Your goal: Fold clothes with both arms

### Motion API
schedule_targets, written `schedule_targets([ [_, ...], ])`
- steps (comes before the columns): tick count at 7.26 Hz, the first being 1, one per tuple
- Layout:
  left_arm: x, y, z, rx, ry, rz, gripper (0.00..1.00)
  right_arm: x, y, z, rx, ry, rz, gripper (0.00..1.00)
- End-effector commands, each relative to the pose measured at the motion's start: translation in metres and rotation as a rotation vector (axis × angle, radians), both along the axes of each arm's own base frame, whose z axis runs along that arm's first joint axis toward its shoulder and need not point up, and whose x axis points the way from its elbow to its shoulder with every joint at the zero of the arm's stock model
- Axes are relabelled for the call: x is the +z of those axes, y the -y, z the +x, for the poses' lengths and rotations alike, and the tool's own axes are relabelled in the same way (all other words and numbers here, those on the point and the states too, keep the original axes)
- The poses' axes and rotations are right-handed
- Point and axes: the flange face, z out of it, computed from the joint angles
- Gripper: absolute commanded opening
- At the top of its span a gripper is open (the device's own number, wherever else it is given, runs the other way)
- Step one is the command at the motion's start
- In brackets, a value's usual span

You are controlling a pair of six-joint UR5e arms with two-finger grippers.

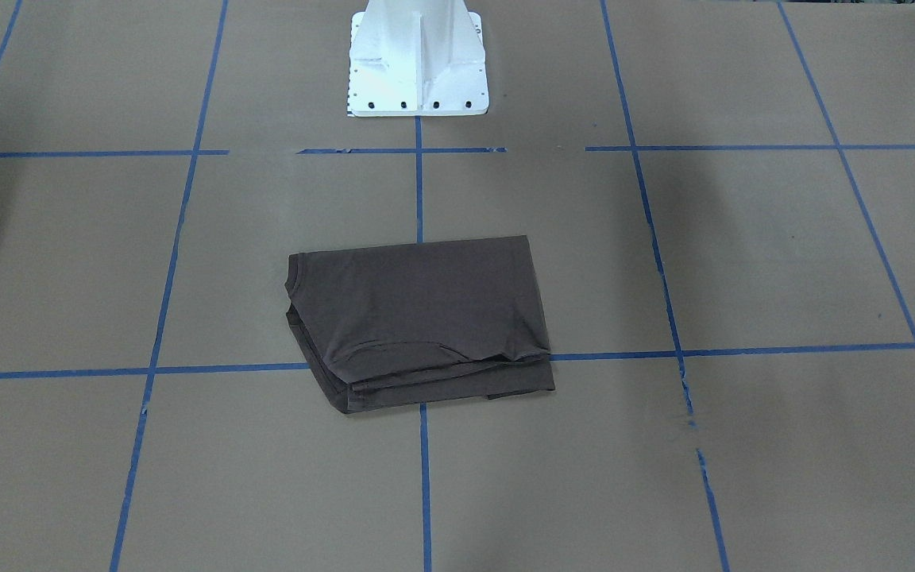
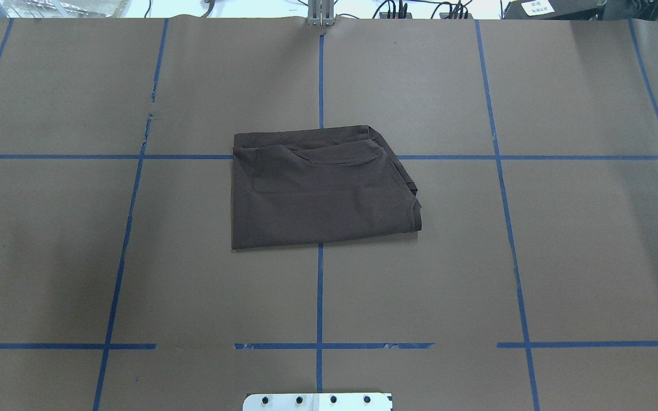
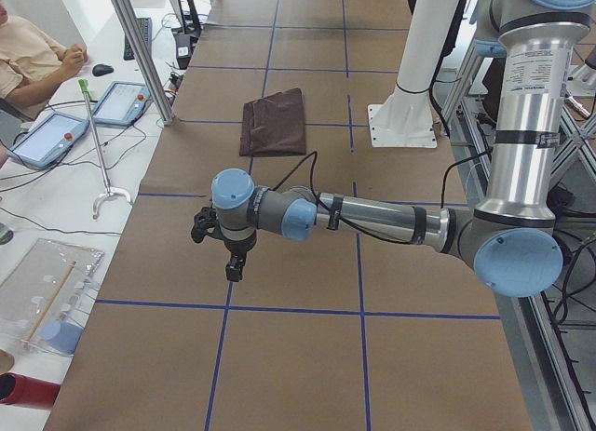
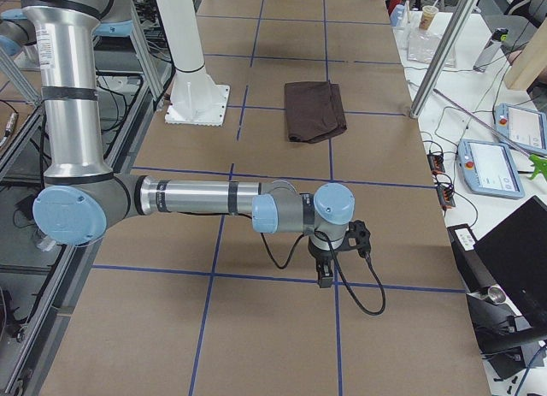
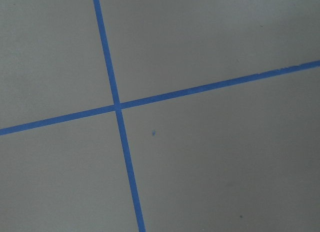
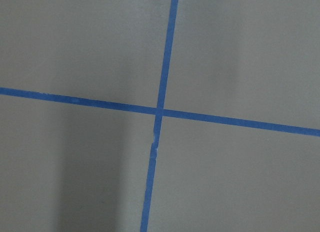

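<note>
The clothes are one dark brown-grey T-shirt (image 1: 418, 318) folded into a flat rectangle in the middle of the table (image 2: 320, 194), its ribbed collar at one corner. It shows small in both side views (image 3: 277, 121) (image 4: 314, 110). No gripper touches it. My left gripper (image 3: 233, 268) hangs well above bare brown paper far from the shirt, pointing down. The right gripper (image 4: 325, 279) hangs the same way at the opposite end. Both grippers are open. Both wrist views hold only paper and blue tape crossings.
The white pedestal base (image 1: 418, 59) stands behind the shirt at the table's robot side. Blue tape lines (image 2: 320, 297) grid the paper. Slanted metal posts (image 3: 140, 54) (image 4: 440, 50), control tablets (image 3: 56, 138) (image 4: 496, 169) and a seated person's arm (image 3: 37, 59) border the far edge.
</note>
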Motion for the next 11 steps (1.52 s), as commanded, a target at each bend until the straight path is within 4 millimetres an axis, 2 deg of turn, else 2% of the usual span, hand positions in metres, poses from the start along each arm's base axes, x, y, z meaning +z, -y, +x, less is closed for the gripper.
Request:
schedule_targets([
  [1, 0.003, 0.007, -0.013, -0.025, 0.005, -0.045, 1.00, -0.008, -0.009, -0.001, 0.000, 0.000, -0.026, 1.00],
  [3, 0.002, -0.001, -0.015, -0.028, 0.019, -0.163, 1.00, -0.013, -0.005, -0.003, 0.004, 0.007, -0.022, 1.00],
  [4, 0.012, -0.002, -0.015, -0.028, 0.028, -0.177, 1.00, -0.013, -0.005, -0.003, 0.005, 0.006, -0.019, 1.00],
  [7, 0.014, -0.002, -0.014, -0.026, 0.020, -0.176, 1.00, -0.016, -0.001, -0.012, -0.009, 0.003, -0.013, 1.00],
  [8, 0.013, -0.002, -0.021, -0.037, 0.022, -0.173, 1.00, -0.017, -0.001, -0.013, -0.011, 0.003, -0.012, 1.00],
  [11, 0.033, -0.004, -0.050, 0.016, 0.021, -0.102, 1.00, -0.020, 0.002, -0.014, -0.012, 0.004, -0.006, 1.00],
])
